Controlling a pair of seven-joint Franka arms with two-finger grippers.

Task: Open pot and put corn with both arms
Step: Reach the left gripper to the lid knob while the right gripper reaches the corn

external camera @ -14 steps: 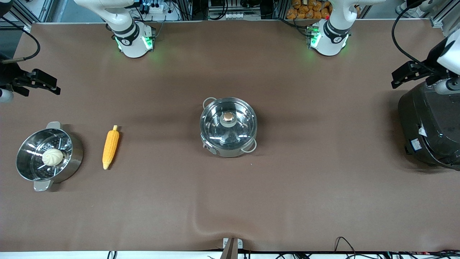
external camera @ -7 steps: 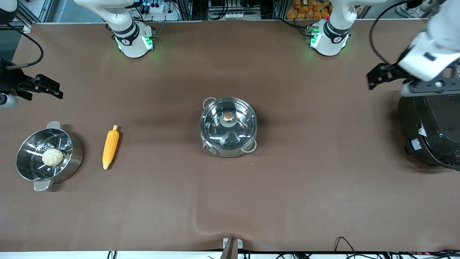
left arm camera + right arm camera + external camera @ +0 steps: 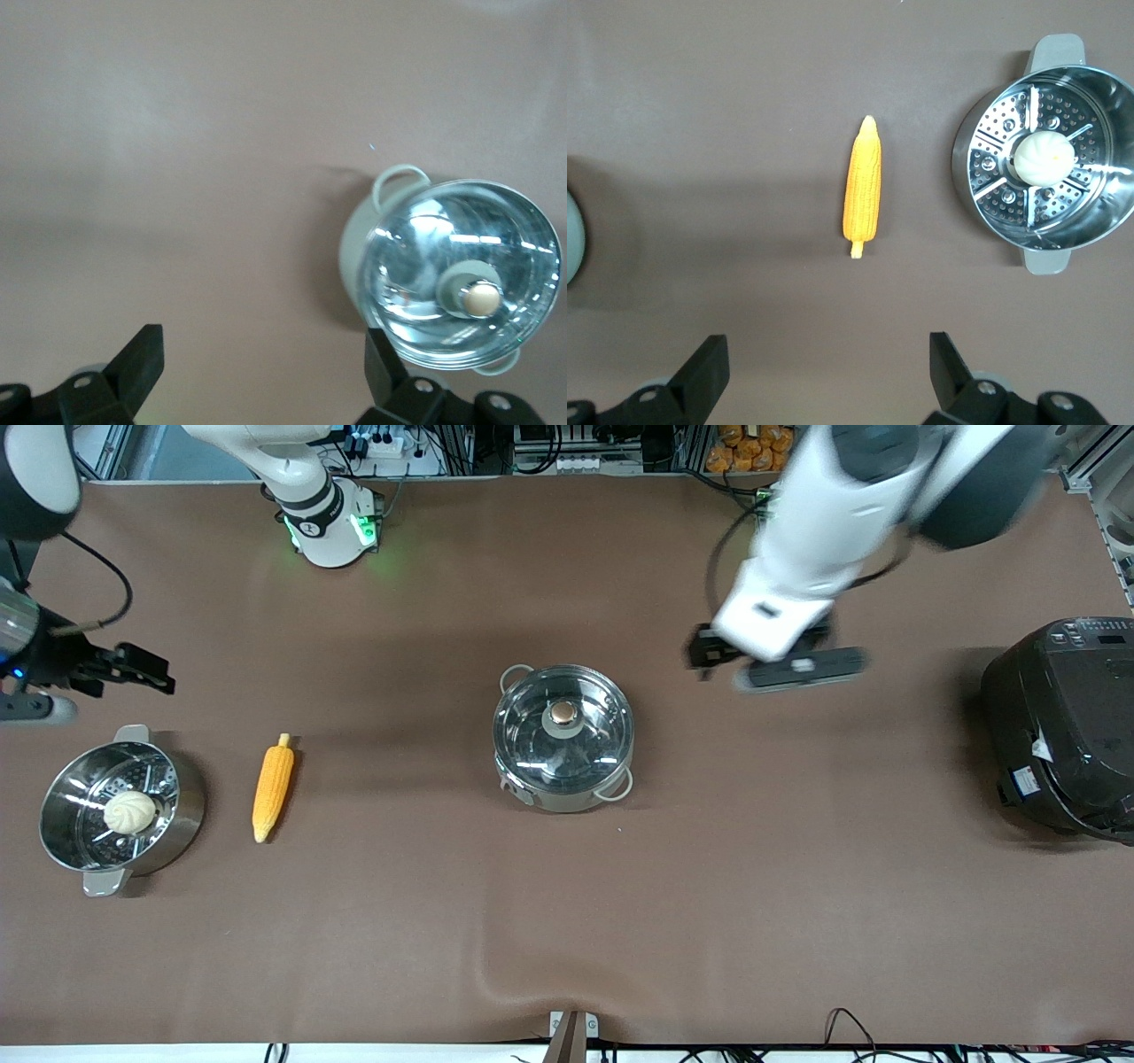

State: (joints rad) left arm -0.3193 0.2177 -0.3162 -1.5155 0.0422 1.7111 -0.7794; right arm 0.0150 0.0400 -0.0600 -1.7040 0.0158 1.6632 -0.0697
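The pot (image 3: pixel 563 737) is sitting at the centre of the frame on the brown counter (image 3: pixel 709 886), its glass lid (image 3: pixel 563 726) on and the round knob (image 3: pixel 562 712) sticking up in the middle. The corn (image 3: pixel 272 788) is lying flat at centre-left, pale stub pointing up the frame, just beside the steamer pot (image 3: pixel 120 810) that is holding a white bun (image 3: pixel 130 812).

The left claw (image 3: pixel 709 657) is hanging over bare counter just up-right of the pot, fingers spread wide and gripping nothing. The right claw (image 3: pixel 146 675) is hovering at the left edge, above the steamer pot, likewise wide apart and empty.

The lid is probably light but breakable and slick on the glass, so the knob looks like the only sound place to pinch, squarely from above. The corn appears stiff and light with a ridged skin that should grip well; taking it across its thick middle should be keeping it level, since the tapered tip would likely be slipping out.
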